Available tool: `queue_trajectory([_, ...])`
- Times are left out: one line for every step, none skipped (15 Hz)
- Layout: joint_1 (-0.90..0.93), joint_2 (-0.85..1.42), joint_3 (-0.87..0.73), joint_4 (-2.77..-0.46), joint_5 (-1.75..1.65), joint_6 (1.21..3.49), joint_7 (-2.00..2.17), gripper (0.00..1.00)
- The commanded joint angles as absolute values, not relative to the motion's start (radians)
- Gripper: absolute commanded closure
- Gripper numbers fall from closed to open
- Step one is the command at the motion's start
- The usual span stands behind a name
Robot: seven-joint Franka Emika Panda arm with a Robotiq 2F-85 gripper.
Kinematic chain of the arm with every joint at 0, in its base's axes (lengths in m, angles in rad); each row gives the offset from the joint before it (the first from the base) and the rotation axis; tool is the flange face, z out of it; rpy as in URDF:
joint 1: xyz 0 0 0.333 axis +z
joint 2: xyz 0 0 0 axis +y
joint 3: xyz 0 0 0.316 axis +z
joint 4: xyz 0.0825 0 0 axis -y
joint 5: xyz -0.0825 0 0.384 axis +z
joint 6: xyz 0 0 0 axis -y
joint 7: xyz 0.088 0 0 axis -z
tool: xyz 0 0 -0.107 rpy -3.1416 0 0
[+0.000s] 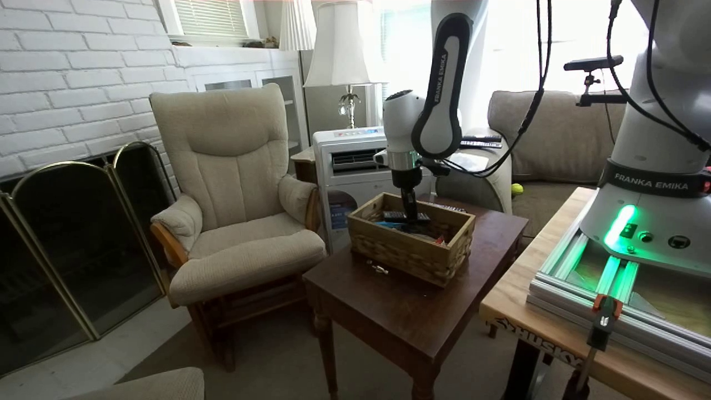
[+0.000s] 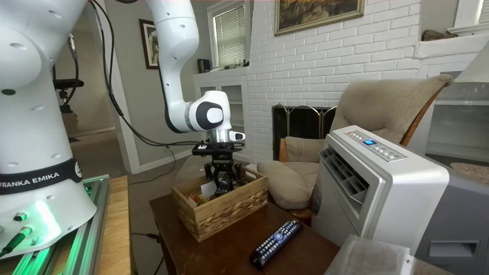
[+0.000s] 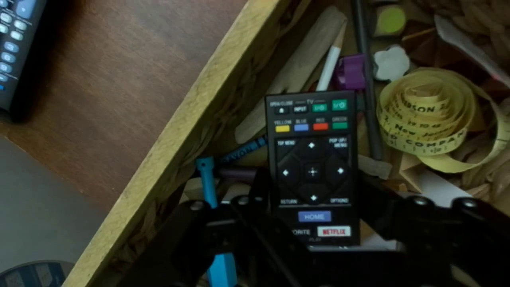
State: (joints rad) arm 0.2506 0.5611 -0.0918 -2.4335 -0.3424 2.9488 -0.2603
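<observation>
Wrist view: the gripper point(image 3: 312, 187) is grasping a small black remote point(image 3: 312, 163) by its two long edges, within the wood-and-wicker basket point(image 2: 233, 200) and over its jumbled contents; whether the remote's underside rests on anything I can't tell. Its face reads plainly: OPEN/CLOSE, TV and INPUT along the top, then YELLOW, BLUE, RED and GREEN above matching keys, TOP MENU, POP UP/MENU, RETURN and OPTIONS around the arrows, a blue HOME, and a white key with NETFLIX in red; the word beside that is cut to "ORITE", with PLAY faint beneath. To its right in that view sits a coiled yellow measuring tape point(image 3: 426, 115) printed "ERSON" and "COMPAN", the words running out of sight round the curl. Near the basket's side, a blue crayon point(image 3: 245, 150) shows "AYON". Out on the dark table point(image 2: 214, 258) lies a second remote point(image 2: 276, 244), its key lettering too small to make out. In both exterior views FRANKA EMIKA rings the robot's base point(image 1: 652, 180); in an exterior view it also runs up the arm point(image 1: 441, 83), and HUSKY marks the edge of the workbench point(image 1: 511, 294).
</observation>
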Motion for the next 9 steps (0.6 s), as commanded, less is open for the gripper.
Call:
queue_trajectory([0.221,0.438,-0.086,-2.547,-0.397,2.972,-0.280,0.73])
queue_trajectory([0.219,0.417,-0.089,-2.565,-0.401,2.976,-0.278,0.73])
queue_trajectory([0.222,0.397,-0.098,-2.580,-0.408,2.978,-0.273,0.73])
queue_trajectory([0.207,0.375,-0.092,-2.596,-0.409,2.976,-0.284,0.73])
queue_trajectory([0.196,0.352,-0.091,-2.610,-0.412,2.969,-0.289,0.73])
queue_trajectory([0.184,0.332,-0.088,-2.621,-0.413,2.963,-0.296,0.73])
queue_trajectory([0.169,0.310,-0.086,-2.634,-0.413,2.958,-0.307,0.73])
queue_trajectory([0.148,0.292,-0.077,-2.645,-0.407,2.953,-0.324,0.73])
queue_trajectory([0.122,0.271,-0.064,-2.653,-0.393,2.948,-0.339,0.73])
